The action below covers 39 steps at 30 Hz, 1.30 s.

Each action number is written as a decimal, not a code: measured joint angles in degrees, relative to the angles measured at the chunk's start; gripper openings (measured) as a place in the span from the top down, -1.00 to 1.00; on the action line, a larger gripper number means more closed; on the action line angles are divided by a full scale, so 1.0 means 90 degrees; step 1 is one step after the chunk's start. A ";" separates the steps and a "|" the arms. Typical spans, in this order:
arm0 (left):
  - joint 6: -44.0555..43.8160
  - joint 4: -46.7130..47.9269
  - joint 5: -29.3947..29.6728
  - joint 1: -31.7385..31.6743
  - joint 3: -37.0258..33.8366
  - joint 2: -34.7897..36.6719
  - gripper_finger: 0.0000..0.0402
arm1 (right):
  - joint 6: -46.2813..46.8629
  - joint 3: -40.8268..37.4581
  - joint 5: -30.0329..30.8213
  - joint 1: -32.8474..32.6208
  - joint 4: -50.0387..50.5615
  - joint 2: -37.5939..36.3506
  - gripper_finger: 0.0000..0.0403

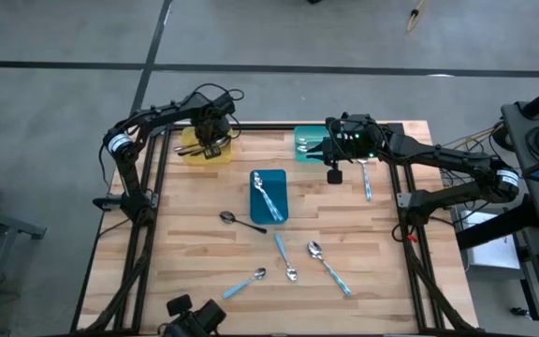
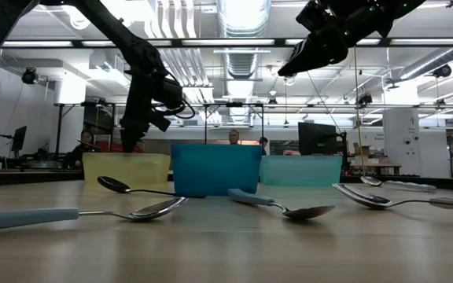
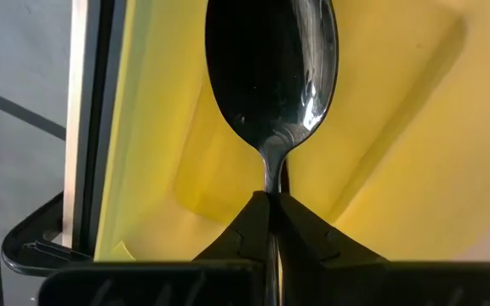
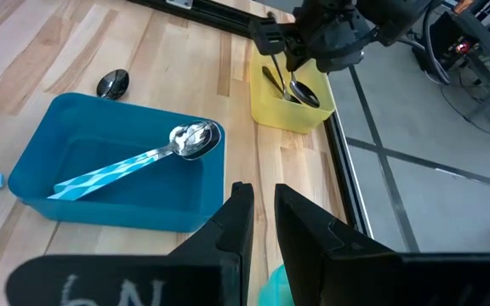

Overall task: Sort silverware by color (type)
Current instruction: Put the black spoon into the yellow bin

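Nearest the front edge of the wooden bench (image 1: 195, 253), in the lower middle of the high view, three blue-handled spoons (image 1: 329, 269) are lying loose, and one dark spoon (image 1: 240, 221) is waiting just above them, all apparently still to be sorted. Beyond them, at frame centre, the blue tray (image 1: 269, 197) is holding blue-handled spoons, which suggests each tray is collecting one kind. Farther back, at upper left, the left pincer (image 1: 211, 134) is hovering over the yellow tray (image 1: 206, 150); its wrist view shows what the overhead cannot: its tips are pressed together on the neck of a black spoon (image 3: 270, 68), bowl hanging over the yellow floor, probably ready for release there. At upper right, the right pincer (image 1: 333, 165) is hanging beside the teal tray (image 1: 308, 143), its fingers (image 4: 236, 223) standing slightly parted with nothing visible between them. The right wrist view shows dark spoons already resting inside the yellow tray, while the low view alone shows people in the room behind.
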<state>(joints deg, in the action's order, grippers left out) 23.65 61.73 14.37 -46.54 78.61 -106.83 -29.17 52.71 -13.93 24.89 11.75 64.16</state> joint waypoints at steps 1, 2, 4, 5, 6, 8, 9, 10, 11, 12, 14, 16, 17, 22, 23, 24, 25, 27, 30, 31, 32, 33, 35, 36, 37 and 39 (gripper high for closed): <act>0.0004 -0.0027 0.0000 0.0000 0.0000 0.0000 1.00 | 0.0002 0.0000 0.0000 -0.0001 -0.0002 0.0000 0.79; 0.0006 -0.0042 0.0002 0.0000 0.0000 0.0000 1.00 | 0.0000 0.0000 0.0000 -0.0001 0.0000 0.0000 0.79; 0.0006 -0.0041 0.0001 0.0000 0.0000 0.0000 1.00 | 0.0002 0.0000 0.0000 -0.0001 0.0000 0.0000 0.79; 0.0006 -0.0041 0.0000 0.0000 0.0000 0.0000 1.00 | 0.0000 0.0000 0.0000 -0.0001 0.0000 0.0000 0.79; 0.0006 -0.0043 0.0000 0.0000 0.0000 0.0000 1.00 | 0.0000 0.0000 0.0000 -0.0001 -0.0001 0.0000 0.79; 0.0034 -0.0050 0.0000 0.0000 0.0000 0.0000 1.00 | 0.0000 0.0000 0.0000 -0.0001 0.0000 0.0000 0.79; 0.0065 -0.0057 0.0002 0.0000 0.0000 0.0000 1.00 | 0.0001 0.0000 0.0000 0.0001 -0.0001 0.0000 0.79; 0.0085 -0.0074 0.0000 0.0000 0.0000 0.0000 1.00 | 0.0000 0.0000 0.0000 -0.0001 0.0000 0.0000 0.79; 0.0088 -0.0089 0.0000 0.0000 0.0000 0.0000 1.00 | 0.0002 0.0000 0.0000 0.0002 0.0000 0.0000 0.79; 0.0091 -0.0102 0.0001 0.0000 0.0000 0.0000 1.00 | 0.0001 0.0000 0.0000 0.0000 0.0000 0.0000 0.79; 0.0105 -0.0110 0.0000 0.0000 0.0000 0.0000 1.00 | 0.0000 0.0000 0.0002 0.0002 0.0000 0.0000 0.79; 0.0125 -0.0122 0.0000 0.0000 0.0000 0.0000 1.00 | 0.0000 0.0000 0.0001 0.0000 0.0000 0.0000 0.79; 0.0125 -0.0134 0.0000 0.0000 0.0000 0.0000 1.00 | 0.0000 0.0000 0.0000 0.0000 0.0000 0.0000 0.79; 0.0125 -0.0190 0.0000 0.0000 0.0000 0.0000 1.00 | 0.0000 0.0000 0.0000 0.0000 0.0000 0.0000 0.79; 0.0126 -0.0225 0.0000 0.0000 -0.0006 0.0000 1.00 | 0.0000 0.0000 0.0000 -0.0001 0.0000 0.0000 0.79; 0.0128 -0.0262 0.0000 0.0000 -0.0022 0.0000 1.00 | 0.0000 0.0000 0.0000 -0.0001 0.0000 0.0000 0.79; 0.0128 -0.0257 0.0000 0.0000 -0.0031 0.0000 1.00 | 0.0001 0.0000 0.0000 0.0001 0.0000 0.0000 0.79; 0.0128 -0.0259 0.0000 0.0000 -0.0039 -0.0002 1.00 | 0.0001 0.0000 0.0001 0.0000 0.0001 0.0000 0.79; 0.0128 -0.0266 0.0000 0.0000 -0.0039 -0.0002 1.00 | 0.0002 0.0000 0.0000 0.0000 0.0002 0.0000 0.79; 0.0128 -0.0268 0.0000 0.0000 -0.0039 -0.0002 1.00 | 0.0002 0.0000 0.0002 -0.0001 0.0002 0.0000 0.79; 0.0128 -0.0277 0.0000 0.0000 -0.0039 -0.0002 1.00 | 0.0002 0.0000 0.0000 0.0001 0.0002 0.0000 0.79; 0.0128 -0.0292 0.0000 0.0000 -0.0039 -0.0002 1.00 | 0.0002 0.0000 0.0002 -0.0001 0.0002 0.0000 0.79; 0.0128 -0.0300 0.0000 0.0000 -0.0041 -0.0002 1.00 | 0.0002 0.0000 0.0001 0.0000 0.0003 0.0000 0.79; 0.0128 -0.0294 -0.0001 0.0000 -0.0042 -0.0002 1.00 | 0.0002 0.0000 0.0002 0.0001 0.0005 0.0000 0.79; 0.0128 -0.0296 -0.0004 0.0000 -0.0044 -0.0002 1.00 | 0.0003 0.0000 0.0000 0.0000 0.0005 0.0000 0.79; 0.0128 -0.0296 -0.0099 0.0000 -0.0058 -0.0002 1.00 | 0.0002 0.0000 0.0000 0.0002 0.0005 0.0000 0.79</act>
<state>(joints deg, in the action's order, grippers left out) 24.80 59.07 13.48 -46.54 78.08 -106.85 -29.15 52.71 -13.93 24.91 11.79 64.16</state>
